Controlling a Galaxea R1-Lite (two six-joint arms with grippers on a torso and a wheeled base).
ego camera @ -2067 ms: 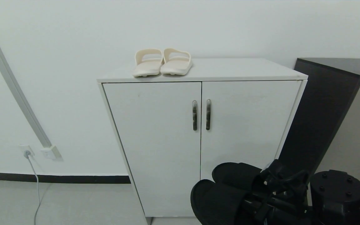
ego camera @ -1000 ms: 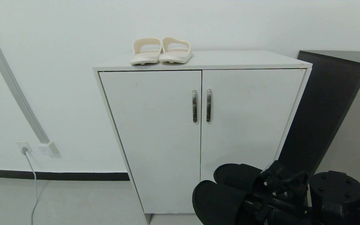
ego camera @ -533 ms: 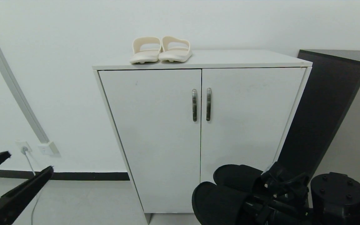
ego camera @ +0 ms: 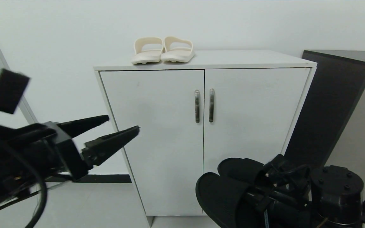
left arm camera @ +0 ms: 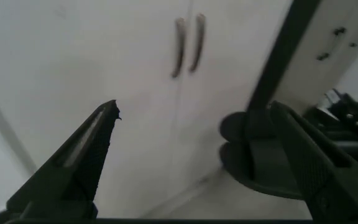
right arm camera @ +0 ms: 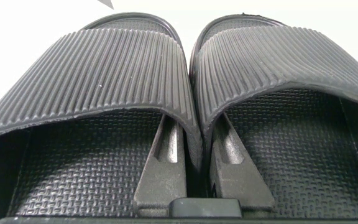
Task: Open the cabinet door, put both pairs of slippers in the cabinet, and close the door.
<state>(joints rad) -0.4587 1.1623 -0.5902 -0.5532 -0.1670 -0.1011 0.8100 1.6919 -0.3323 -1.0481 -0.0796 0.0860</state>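
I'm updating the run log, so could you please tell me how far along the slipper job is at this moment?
Done: nothing yet; both cabinet doors are shut. In hand: the right gripper holds the black slippers, and the open left gripper hovers before the left door, short of its handle. Left: open it, stow that pair and the beige slippers from the cabinet top, close up.

Matte black arms: left tool (ego camera: 123,123) with long tapered fingers (ego camera: 112,141), looping cable (ego camera: 44,193); right arm's screw-studded round cap (ego camera: 336,185).
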